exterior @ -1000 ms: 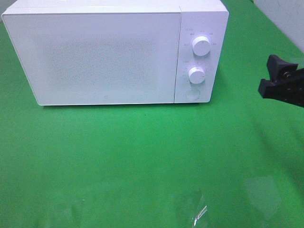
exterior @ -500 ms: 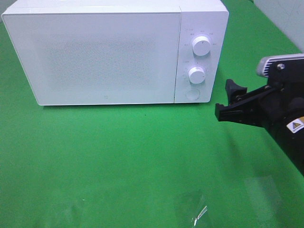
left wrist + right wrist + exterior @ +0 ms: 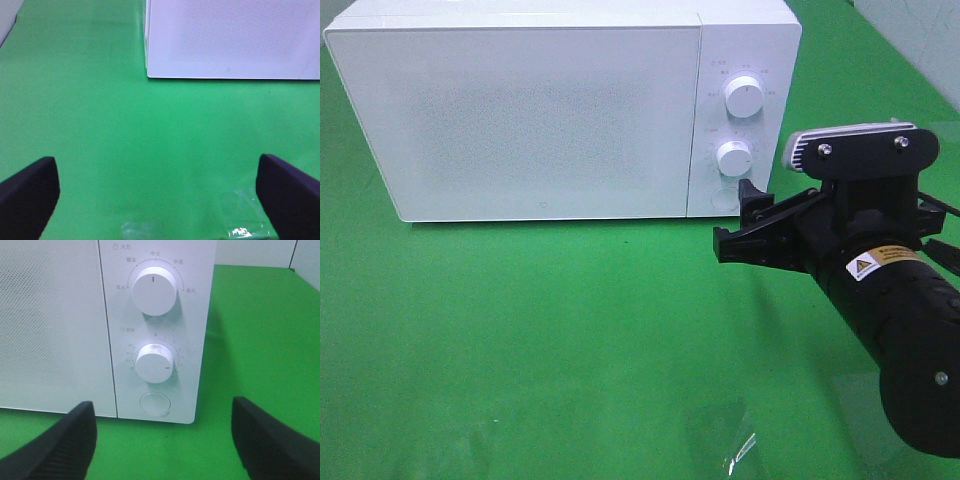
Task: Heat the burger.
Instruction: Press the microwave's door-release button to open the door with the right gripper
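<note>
1. Burger: not in any view. The microwave [image 3: 540, 120] has its door [image 3: 520, 120] shut and frosted, so I can't tell whether it's inside.
2. Right gripper [image 3: 735, 220]: jaws spread, empty, just beside the round button [image 3: 724, 198], at about 5 o'clock of it in the high view.
3. Left gripper [image 3: 160, 195]: spread wide, empty, above the green cloth [image 3: 570, 330] and facing the door's lower corner.
4. Risk: an off-centre push. A finger lands on the panel edge, the button doesn't latch and the door stays shut.
5. Risk: drift toward 12 o'clock clips the lower knob [image 3: 733, 157] (right next to the button) and turns it.
6. Risk: a hard push slides the microwave back on the cloth, since nothing visibly braces it.
7. Risk: if the door springs open, it may swing into the left arm's zone.
</note>
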Action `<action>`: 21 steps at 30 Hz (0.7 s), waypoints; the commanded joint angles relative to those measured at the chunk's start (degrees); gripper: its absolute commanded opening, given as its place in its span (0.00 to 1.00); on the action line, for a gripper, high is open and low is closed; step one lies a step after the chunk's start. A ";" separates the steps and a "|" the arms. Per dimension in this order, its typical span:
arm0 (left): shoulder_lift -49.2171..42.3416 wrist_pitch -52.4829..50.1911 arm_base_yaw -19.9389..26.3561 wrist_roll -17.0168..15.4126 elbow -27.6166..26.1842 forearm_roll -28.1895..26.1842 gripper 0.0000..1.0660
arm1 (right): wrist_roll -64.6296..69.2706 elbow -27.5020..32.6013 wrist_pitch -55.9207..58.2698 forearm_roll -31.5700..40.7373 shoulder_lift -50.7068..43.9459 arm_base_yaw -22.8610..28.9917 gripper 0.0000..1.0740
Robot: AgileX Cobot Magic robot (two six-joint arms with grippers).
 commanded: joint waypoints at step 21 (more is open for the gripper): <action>-0.23 0.29 0.17 -0.29 -0.06 -0.11 0.94 | 54.37 -1.38 4.93 0.57 0.46 0.06 0.55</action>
